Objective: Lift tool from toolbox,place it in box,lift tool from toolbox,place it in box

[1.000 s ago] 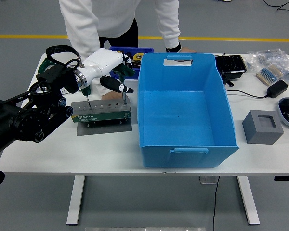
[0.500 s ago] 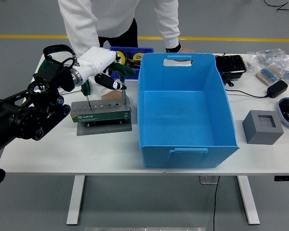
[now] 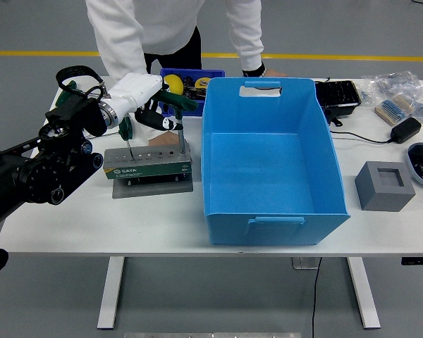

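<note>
- Left robot hand (image 3: 151,105) white, hovering over the far edge of the toolbox (image 3: 148,163), black-tipped fingers (image 3: 168,124) curled down toward the right end of the tool rack.
- A green handle (image 3: 181,101) sticks out past the hand on its right side, by the fingers; can't tell whether the hand is clenched on it or merely beside it.
- Toolbox: grey-green block with a row of holes on top, sitting on a grey mat (image 3: 153,186) on the counter (image 3: 92,218), left of the box.
- One screwdriver (image 3: 127,137) with a green handle stands upright in the rack's left end, untouched.
- Box (image 3: 268,165): large, blue, open-topped, mid-counter, just right of the toolbox; nothing visible inside.
- Right arm not visible.
- Person in white top stands at the far side; one hand (image 3: 262,71) rests on the counter behind the box.
- Small blue bin (image 3: 190,81) with a yellow item sits behind the toolbox.
- Grey block (image 3: 384,185) with square recess at right, well apart from the box; black adapter (image 3: 405,129) and cable farther back.
</note>
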Robot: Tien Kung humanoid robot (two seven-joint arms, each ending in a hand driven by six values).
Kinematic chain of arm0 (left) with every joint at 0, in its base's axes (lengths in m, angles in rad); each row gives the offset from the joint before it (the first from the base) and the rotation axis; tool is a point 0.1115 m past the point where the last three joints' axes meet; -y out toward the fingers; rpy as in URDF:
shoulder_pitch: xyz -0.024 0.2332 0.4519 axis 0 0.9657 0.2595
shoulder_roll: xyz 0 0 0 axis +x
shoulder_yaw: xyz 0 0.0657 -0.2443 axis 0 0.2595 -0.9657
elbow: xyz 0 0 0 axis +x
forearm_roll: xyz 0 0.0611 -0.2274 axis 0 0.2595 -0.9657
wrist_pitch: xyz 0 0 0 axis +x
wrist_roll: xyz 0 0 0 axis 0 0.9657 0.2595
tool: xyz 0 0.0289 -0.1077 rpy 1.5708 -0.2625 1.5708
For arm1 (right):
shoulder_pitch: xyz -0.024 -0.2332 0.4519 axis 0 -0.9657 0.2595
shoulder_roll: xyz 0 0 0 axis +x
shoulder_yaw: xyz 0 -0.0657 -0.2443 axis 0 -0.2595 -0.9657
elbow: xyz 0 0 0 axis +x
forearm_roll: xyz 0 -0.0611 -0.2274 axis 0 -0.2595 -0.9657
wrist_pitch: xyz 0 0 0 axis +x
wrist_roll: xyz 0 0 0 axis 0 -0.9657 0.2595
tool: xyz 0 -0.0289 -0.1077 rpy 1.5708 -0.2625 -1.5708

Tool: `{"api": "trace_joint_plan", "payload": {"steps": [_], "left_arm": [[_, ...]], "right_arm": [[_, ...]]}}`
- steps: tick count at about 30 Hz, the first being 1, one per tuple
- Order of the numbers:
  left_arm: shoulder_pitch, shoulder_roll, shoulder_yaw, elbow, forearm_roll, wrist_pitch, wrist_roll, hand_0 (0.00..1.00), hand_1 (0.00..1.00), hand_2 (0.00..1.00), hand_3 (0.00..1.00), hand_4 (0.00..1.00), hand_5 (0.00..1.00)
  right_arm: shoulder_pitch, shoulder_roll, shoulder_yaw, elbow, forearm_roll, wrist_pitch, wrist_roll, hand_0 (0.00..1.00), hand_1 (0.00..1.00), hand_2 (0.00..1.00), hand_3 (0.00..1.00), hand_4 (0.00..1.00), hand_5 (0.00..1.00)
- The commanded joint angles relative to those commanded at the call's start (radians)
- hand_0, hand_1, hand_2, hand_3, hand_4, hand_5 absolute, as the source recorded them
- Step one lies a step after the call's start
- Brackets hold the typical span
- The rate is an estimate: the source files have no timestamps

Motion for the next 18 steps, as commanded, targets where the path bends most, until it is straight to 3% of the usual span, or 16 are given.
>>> {"api": "trace_joint_plan", "payload": {"steps": [1, 6, 7, 18], "left_arm": [[0.001, -0.001, 0.001, 0.002, -0.004, 0.0, 0.0, 0.306, 0.131, 0.176, 0.244, 0.998, 0.492], [0.003, -0.004, 0.007, 0.006, -0.018, 0.004, 0.003, 0.306, 0.131, 0.176, 0.244, 0.998, 0.492], [0.003, -0.004, 0.008, 0.006, -0.019, 0.006, 0.003, 0.25, 0.087, 0.147, 0.196, 0.998, 0.491], [0.006, -0.005, 0.009, 0.009, -0.041, 0.028, 0.011, 0.22, 0.061, 0.126, 0.15, 0.998, 0.497]], "right_arm": [[0.0, 0.0, 0.002, 0.0, -0.001, 0.0, 0.0, 0.725, 0.735, 0.781, 0.604, 0.829, 0.698], [-0.003, -0.001, 0.005, 0.0, -0.003, 0.0, 0.002, 0.725, 0.735, 0.781, 0.604, 0.829, 0.698], [-0.003, -0.001, 0.005, 0.0, -0.003, -0.001, 0.002, 0.724, 0.732, 0.779, 0.603, 0.829, 0.698], [-0.002, -0.001, -0.001, 0.0, 0.001, -0.002, 0.003, 0.724, 0.732, 0.777, 0.603, 0.829, 0.699]]}}
